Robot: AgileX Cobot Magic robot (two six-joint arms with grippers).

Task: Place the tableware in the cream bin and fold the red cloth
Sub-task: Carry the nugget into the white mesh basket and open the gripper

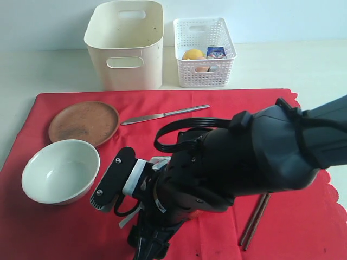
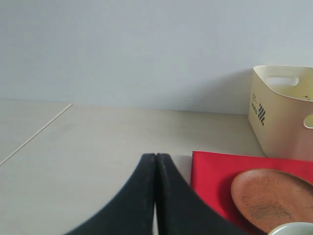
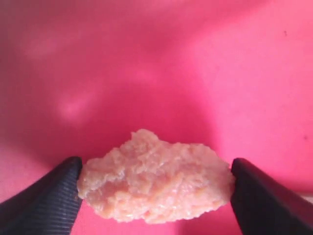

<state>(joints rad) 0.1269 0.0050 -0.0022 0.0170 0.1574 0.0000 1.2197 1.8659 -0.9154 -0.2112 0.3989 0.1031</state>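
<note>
red cloth spread flat, tableware not yet binned

the red cloth (image 1: pixel 244 103) is seen laid open on the pale table (image 1: pixel 303 65), bright red, with a scalloped edge on the right of the exterior view and faint crease lines. on it are found the round brown plate (image 1: pixel 84 122), the pale green-white bowl (image 1: pixel 60 171) just beside the plate, the steel knife (image 1: pixel 162 115) near the cloth's far edge, and the dark chopsticks (image 1: pixel 255 219), partly hidden by the right arm. the cream bin (image 1: pixel 135 76) stands beyond the cloth, smooth-walled with oval handle cut-outs, next to a white lattice basket (image 1: pixel 206 78) holding food items.

the left gripper (image 2: pixel 156 161) is clenched, its fingers pressed together with nothing between them. the right gripper (image 3: pixel 155 166) is lowered over the cloth with its fingers set wide on either side of a lumpy pale orange piece of food (image 3: pixel 154 196); the pads are at its edges, gripping it.
</note>
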